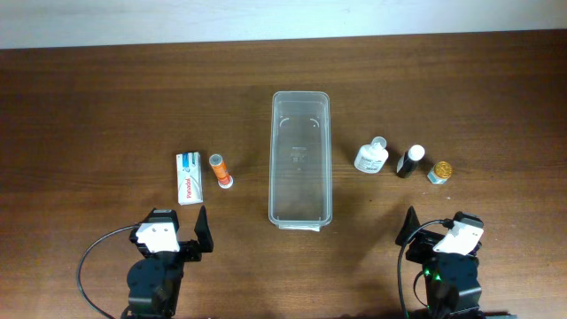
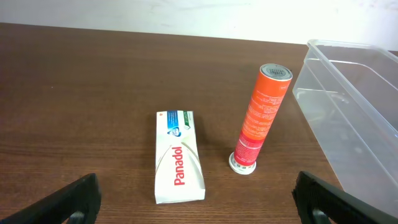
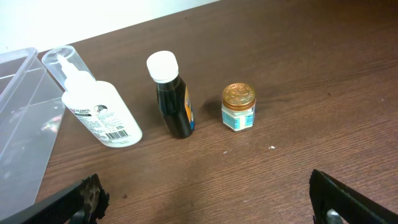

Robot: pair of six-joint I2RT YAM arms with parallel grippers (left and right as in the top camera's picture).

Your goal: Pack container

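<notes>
At the near edge of the tabletop (image 1: 106, 97), the left gripper (image 2: 198, 206) hangs low with its jaws spread wide and nothing between them. Its fingers show only at the bottom corners of the wrist view. The right gripper (image 3: 208, 205) is in the same condition: wide apart and empty. This is judged a ready stance, with neither arm committed to an item.

Ahead of the left gripper lies a Panadol box (image 2: 179, 158), flat, printed face up, its long side running away from the arm. Just beside it, not touching, an orange tube (image 2: 260, 115) stands upright with the white cap at the bottom. The box lies roughly in line with the approach, which should favour a pinch across the narrow width.

Ahead of the right gripper are a white bottle (image 3: 99, 115) standing upright with its clear cap on top, an upright dark bottle (image 3: 172, 102) with a white cap, and an upright small jar (image 3: 239, 107) with a gold lid. The three form a row, each apart from the next.

The container (image 1: 300, 177) sits at the centre between the two groups, long axis running away from the robot, top open, nothing inside — packing not yet begun. Its wall shows at the inner edge of both wrist views.

No obstruction is found on either approach. Risk noted — the tube and the white bottle may topple if nudged, and the dark bottle looks easy to tip.
</notes>
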